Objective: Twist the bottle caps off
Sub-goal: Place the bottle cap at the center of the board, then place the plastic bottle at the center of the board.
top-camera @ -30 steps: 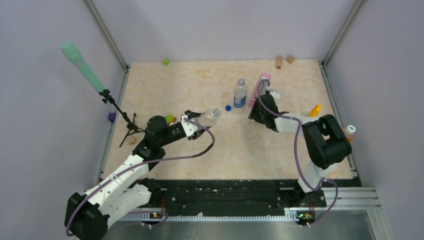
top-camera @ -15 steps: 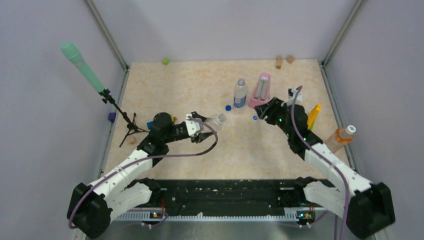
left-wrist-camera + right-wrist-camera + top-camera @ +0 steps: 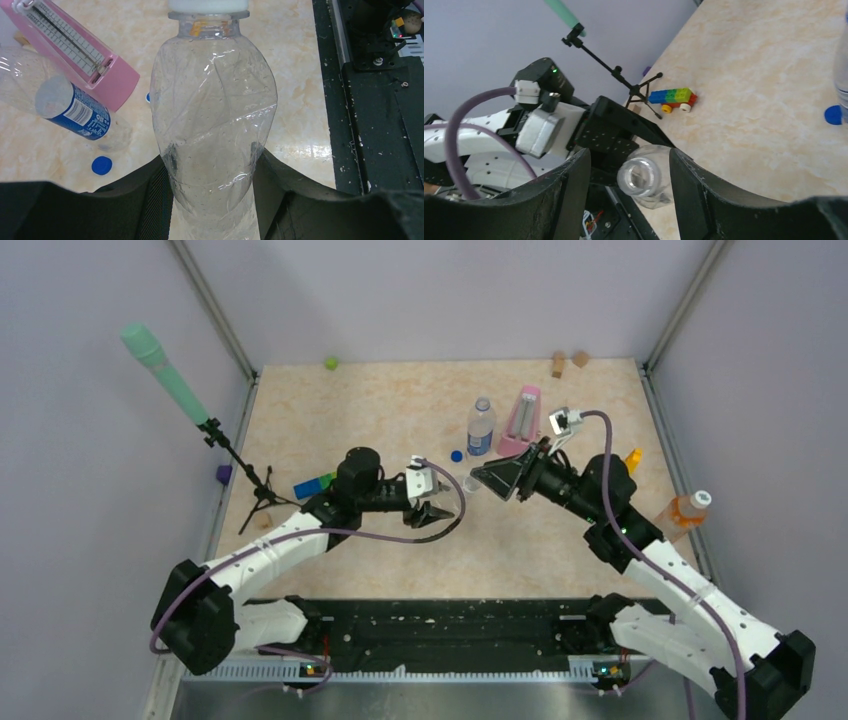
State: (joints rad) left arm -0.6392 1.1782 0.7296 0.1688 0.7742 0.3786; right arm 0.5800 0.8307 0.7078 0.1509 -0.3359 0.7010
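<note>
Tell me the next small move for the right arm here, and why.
Probably ease the right gripper straight forward until its open fingers flank the white cap. The left gripper is shut on the clear bottle, and the right wrist view shows the cap lined up between the fingers but not yet reached.

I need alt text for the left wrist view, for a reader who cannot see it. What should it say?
The left gripper holds a clear bottle by its lower body, with its white cap on, at the top edge. To the left on the table are a pink metronome, a blue-label bottle and a loose blue cap.
</note>
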